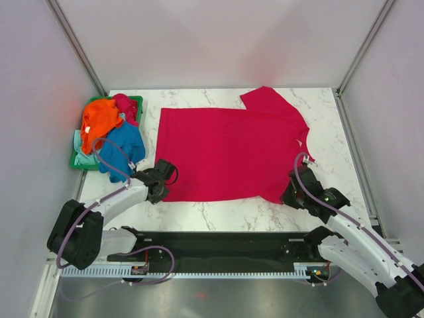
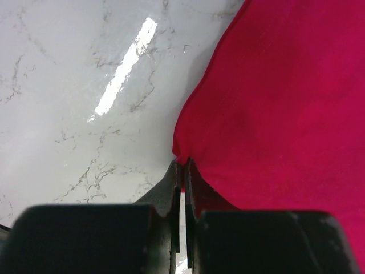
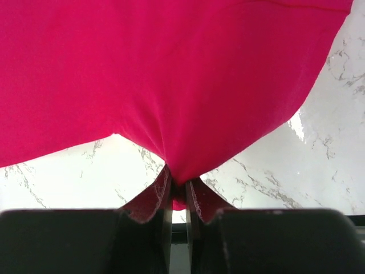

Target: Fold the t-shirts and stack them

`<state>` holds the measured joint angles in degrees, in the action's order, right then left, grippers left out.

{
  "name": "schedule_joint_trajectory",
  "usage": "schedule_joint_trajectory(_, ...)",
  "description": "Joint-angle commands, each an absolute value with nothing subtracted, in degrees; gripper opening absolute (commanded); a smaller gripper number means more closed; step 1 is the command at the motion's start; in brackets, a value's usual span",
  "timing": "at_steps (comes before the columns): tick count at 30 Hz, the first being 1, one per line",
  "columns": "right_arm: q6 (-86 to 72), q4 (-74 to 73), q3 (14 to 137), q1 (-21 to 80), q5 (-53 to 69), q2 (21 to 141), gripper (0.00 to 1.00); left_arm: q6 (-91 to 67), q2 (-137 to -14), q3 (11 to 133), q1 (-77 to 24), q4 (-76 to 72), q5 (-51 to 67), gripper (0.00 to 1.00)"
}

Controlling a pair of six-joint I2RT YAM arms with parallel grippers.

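Note:
A magenta-red t-shirt (image 1: 228, 152) lies spread flat on the marble table, collar to the right. My left gripper (image 1: 163, 180) sits at its near left corner, jaws shut on the hem corner (image 2: 181, 155); in the left wrist view, red cloth (image 2: 274, 103) fills the right side beyond my left gripper (image 2: 182, 164). My right gripper (image 1: 292, 192) is at the near right edge. The right wrist view shows my right gripper (image 3: 178, 184) shut on a pinch of the cloth (image 3: 171, 74), which rises off the table. Orange (image 1: 101, 116), blue (image 1: 123, 147) and mint (image 1: 82, 158) t-shirts are piled in the basket.
A green plastic basket (image 1: 137, 100) stands at the far left of the table, with a bit of another magenta cloth (image 1: 126, 106) in it. Frame posts and grey walls close in the table on both sides. A black rail (image 1: 218, 245) runs along the near edge.

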<state>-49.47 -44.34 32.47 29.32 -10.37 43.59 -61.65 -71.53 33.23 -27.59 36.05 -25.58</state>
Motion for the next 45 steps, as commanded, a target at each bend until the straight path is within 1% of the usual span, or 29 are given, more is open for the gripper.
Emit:
schedule_joint_trajectory(1, -48.7, -46.9, 33.3, 28.8, -11.4, 41.9, 0.18, -59.4, -70.1, 34.4, -27.5, 33.3, -25.6, 0.02)
schedule_joint_trajectory(5, -48.8, -50.2, 35.9, 28.8, -11.1, 40.3, 0.19, -55.9, -63.6, 36.7, -27.5, 36.3, -23.1, 0.02)
schedule_joint_trajectory(10, -48.6, -54.4, 37.3, 28.8, -10.6, 38.7, 0.2, -54.4, -55.8, 40.9, -27.5, 44.8, -23.7, 0.02)
schedule_joint_trajectory(13, -49.0, -55.7, 37.6, 28.8, -10.5, 37.6, 0.19, -53.9, -52.5, 41.9, -27.5, 47.8, -23.2, 0.02)
schedule_joint_trajectory(19, -48.3, -56.4, 42.4, 28.8, -12.9, 38.4, 0.19, -51.2, -50.4, 45.3, -27.4, 49.4, -20.9, 0.02)
schedule_joint_trajectory(23, -45.4, -53.7, 47.5, 28.8, -11.5, 46.4, 0.19, -48.9, -53.3, 49.3, -27.0, 49.6, -21.9, 0.02)
schedule_joint_trajectory(26, -43.2, -51.9, 51.1, 28.8, -11.8, 51.6, 0.19, -46.6, -57.6, 53.9, -26.2, 49.5, -21.8, 0.02)
schedule_joint_trajectory(31, -39.6, -50.1, 57.6, 28.2, -15.1, 58.4, 0.23, -41.6, -66.2, 62.1, -22.2, 49.0, -20.4, 0.02)
schedule_joint_trajectory(34, -37.0, -48.7, 59.6, 26.5, -15.3, 62.4, 0.24, -39.1, -70.7, 65.4, -19.5, 48.4, -18.6, 0.02)
schedule_joint_trajectory(39, -32.5, -45.5, 61.3, 20.8, -13.7, 68.2, 0.23, -36.0, -77.3, 67.8, -16.9, 47.0, -18.0, 0.02)
schedule_joint_trajectory(41, -31.5, -44.6, 62.0, 18.5, -13.1, 70.2, 0.19, -35.0, -81.1, 69.3, -15.6, 46.8, -16.4, 0.02)
schedule_joint_trajectory(43, -30.5, -43.9, 62.6, 17.8, -12.1, 71.9, 0.18, -34.4, -83.6, 71.3, -15.3, 46.7, -15.0, 0.02)
schedule_joint_trajectory(44, -30.2, -43.9, 62.8, 17.7, -11.2, 72.1, 0.18, -33.8, -85.1, 71.7, -15.3, 46.8, -14.3, 0.02)
schedule_joint_trajectory(45, -29.6, -43.7, 62.8, 17.7, -7.6, 72.2, 0.2, -33.8, -85.2, 72.0, -15.3, 46.8, -13.5, 0.02)
